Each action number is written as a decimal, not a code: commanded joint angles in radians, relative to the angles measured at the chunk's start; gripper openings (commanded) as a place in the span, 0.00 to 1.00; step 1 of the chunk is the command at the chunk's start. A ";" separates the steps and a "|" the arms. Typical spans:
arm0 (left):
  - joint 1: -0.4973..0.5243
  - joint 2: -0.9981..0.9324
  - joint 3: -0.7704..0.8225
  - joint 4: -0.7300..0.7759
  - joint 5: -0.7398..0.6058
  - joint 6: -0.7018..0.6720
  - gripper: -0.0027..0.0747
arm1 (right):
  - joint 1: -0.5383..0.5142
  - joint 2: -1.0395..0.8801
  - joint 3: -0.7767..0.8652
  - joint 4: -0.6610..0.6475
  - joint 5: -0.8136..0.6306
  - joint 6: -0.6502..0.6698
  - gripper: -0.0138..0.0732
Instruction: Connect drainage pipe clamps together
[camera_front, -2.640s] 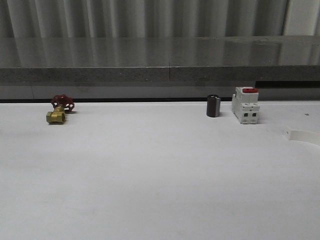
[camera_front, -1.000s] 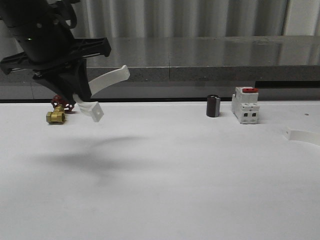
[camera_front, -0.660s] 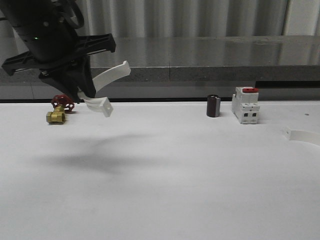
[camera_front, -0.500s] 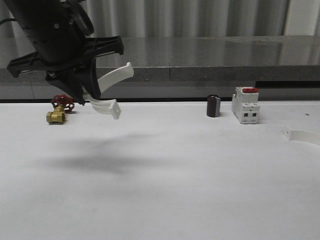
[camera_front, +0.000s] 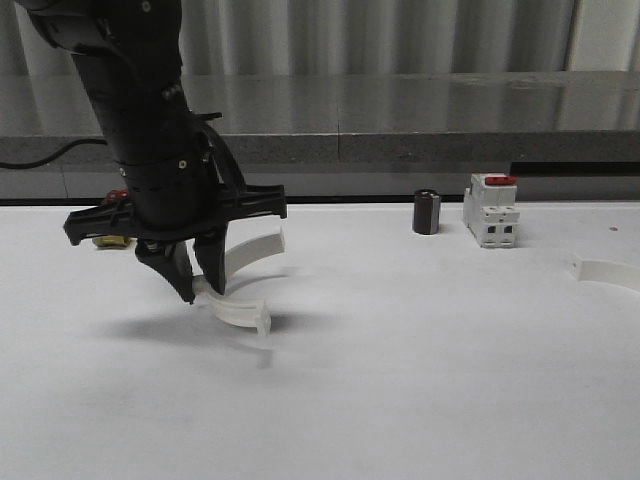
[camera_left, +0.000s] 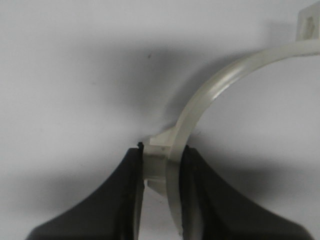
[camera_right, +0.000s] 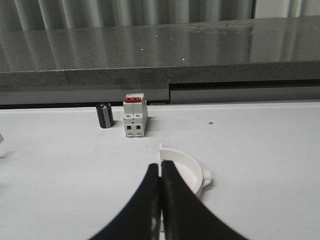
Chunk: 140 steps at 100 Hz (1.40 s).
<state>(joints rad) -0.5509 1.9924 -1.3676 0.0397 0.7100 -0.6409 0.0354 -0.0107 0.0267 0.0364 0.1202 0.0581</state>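
In the front view my left gripper (camera_front: 198, 288) is shut on one white half-ring drainage pipe clamp (camera_front: 245, 305) at left-centre. The clamp hangs low over the white table, its lower end at or close to the surface. The left wrist view shows the black fingers (camera_left: 132, 172) pinching the clamp (camera_left: 210, 95) at its outer tab. The second drainage pipe clamp (camera_front: 605, 270) lies on the table at the far right. My right gripper (camera_right: 161, 167) is shut with nothing in it, just in front of that clamp (camera_right: 186, 159).
A white breaker with a red top (camera_front: 492, 210) and a black cylinder (camera_front: 427, 212) stand at the back right, also seen as breaker (camera_right: 135, 116) and cylinder (camera_right: 104, 115). A brass valve (camera_front: 105, 240) sits behind the left arm. A grey ledge (camera_front: 400, 140) runs along the back.
The left arm has come down and to the right with the clamp, from high at the back left to low over the table at left-centre.
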 joint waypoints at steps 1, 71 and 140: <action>-0.007 -0.040 -0.031 0.013 -0.025 -0.026 0.02 | -0.006 -0.020 -0.014 -0.011 -0.083 -0.001 0.02; -0.010 -0.030 -0.031 0.021 -0.004 -0.001 0.60 | -0.006 -0.020 -0.014 -0.011 -0.083 -0.001 0.02; 0.033 -0.430 0.019 0.207 0.026 0.220 0.65 | -0.006 -0.020 -0.014 -0.011 -0.083 -0.001 0.02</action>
<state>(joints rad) -0.5424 1.6810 -1.3495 0.2230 0.7584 -0.4546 0.0354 -0.0107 0.0267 0.0364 0.1202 0.0581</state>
